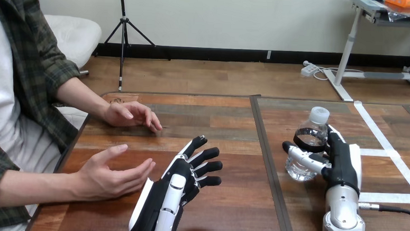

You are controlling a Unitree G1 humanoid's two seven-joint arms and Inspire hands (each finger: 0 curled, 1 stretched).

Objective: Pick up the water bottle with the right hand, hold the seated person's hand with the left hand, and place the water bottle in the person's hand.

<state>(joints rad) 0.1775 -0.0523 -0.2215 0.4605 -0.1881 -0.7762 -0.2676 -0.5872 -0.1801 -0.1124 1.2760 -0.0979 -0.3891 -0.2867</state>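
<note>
With the right hand (343, 162) curled round the water bottle (300, 171), which stands on the table (218, 121) at three o'clock, I would firm that grip before lifting straight up, while the left hand (180, 191), fingers straight and holding nothing, waits just beside the person's nearer hand (112, 174) at its three o'clock.
</note>
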